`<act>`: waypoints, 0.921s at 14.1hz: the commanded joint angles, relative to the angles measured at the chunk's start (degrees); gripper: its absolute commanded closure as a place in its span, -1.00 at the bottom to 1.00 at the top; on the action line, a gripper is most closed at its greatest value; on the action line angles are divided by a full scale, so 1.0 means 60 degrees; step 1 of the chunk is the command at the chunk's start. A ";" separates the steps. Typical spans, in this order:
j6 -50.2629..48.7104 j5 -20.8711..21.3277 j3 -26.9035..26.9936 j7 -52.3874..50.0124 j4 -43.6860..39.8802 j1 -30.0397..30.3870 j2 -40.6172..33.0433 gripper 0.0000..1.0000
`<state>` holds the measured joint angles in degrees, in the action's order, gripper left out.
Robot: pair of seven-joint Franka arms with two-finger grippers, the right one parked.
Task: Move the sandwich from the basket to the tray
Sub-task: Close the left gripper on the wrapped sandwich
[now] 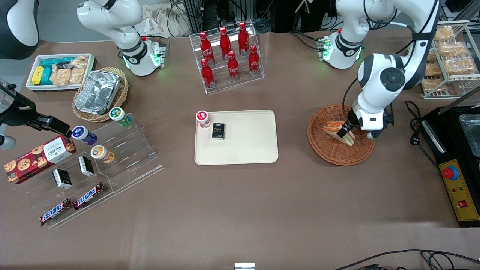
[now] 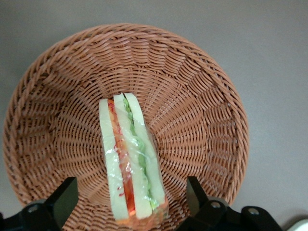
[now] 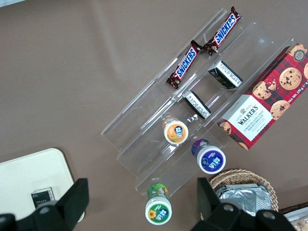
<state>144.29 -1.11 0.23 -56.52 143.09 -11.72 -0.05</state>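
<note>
Sandwich (image 2: 131,163) in basket (image 2: 202,96) looks light, soft and slick in its clear wrap, so pinch gently across the flat bread faces, not the filling edge; end effector (image 2: 130,199) is open, still well above it, fingers (image 2: 62,197) not yet around it, apparently not touching.

Even, bright overhead light; soft short shadows fall under the tray (image 1: 258,153) and the basket (image 1: 318,144), foil pan (image 1: 96,92) beside the parked arm glares, gripper (image 2: 130,204) over the sharp sandwich (image 2: 131,163) looks dark, slightly blurred.
</note>
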 commanded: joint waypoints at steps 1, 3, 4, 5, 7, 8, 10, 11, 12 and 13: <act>0.0442 0.0038 0.0064 -0.0350 0.0188 -0.0127 0.0140 -0.99; 0.1084 0.0038 0.0064 -0.0423 0.0582 -0.0127 0.0228 -0.99; 0.1392 0.0038 0.0064 -0.0481 0.0730 -0.0127 0.0286 -0.99; 0.1555 0.0024 0.0079 -0.0540 0.0775 -0.0258 0.0403 -0.99; 0.1586 0.0024 0.0108 -0.0686 0.0804 -0.0420 0.0462 -0.99; 0.1586 0.0024 0.0108 -0.0745 0.0819 -0.0434 0.0477 -0.99; 0.1586 0.0038 0.0137 -0.0833 0.0790 -0.0508 0.0579 -0.73; 0.1586 0.0024 0.0152 -0.0834 0.0775 -0.0493 0.0565 -0.43; 0.1586 0.0024 0.0268 -0.0834 0.0732 -0.0493 0.0522 -0.15; 0.1586 0.0024 0.0371 -0.0834 0.0702 -0.0493 0.0507 0.15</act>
<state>153.01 -1.11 0.71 -60.27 147.43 -13.59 3.26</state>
